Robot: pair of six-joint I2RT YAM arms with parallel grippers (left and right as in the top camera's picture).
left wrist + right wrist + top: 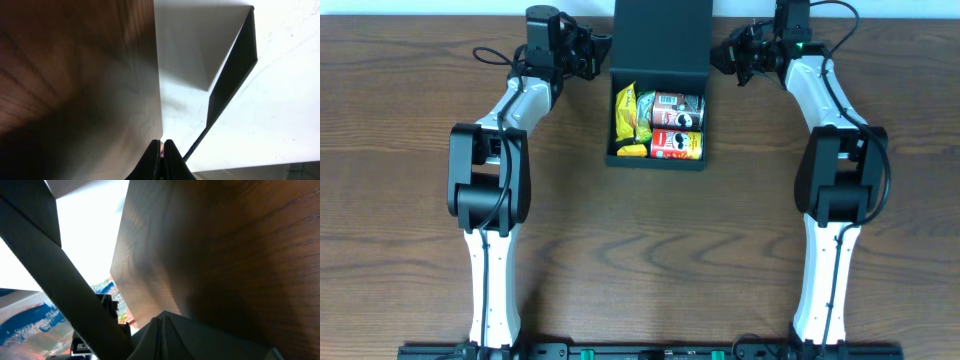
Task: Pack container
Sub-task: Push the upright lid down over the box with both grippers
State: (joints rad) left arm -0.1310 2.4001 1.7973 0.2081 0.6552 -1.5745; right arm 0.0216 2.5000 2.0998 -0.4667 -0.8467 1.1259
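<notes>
The dark teal container stands at the table's far middle with its flap lid open and leaning back. Inside are yellow snack packets and two snack cans lying on their sides. My left gripper is at the lid's left edge and my right gripper at its right edge. In the left wrist view the fingers are shut, with the lid seen edge-on just to their right. In the right wrist view the fingers are shut beside the lid's dark edge.
The brown wooden table spreads around the box. Its far edge runs right behind the lid, and both arms reach to it. A white surface lies beyond the table edge.
</notes>
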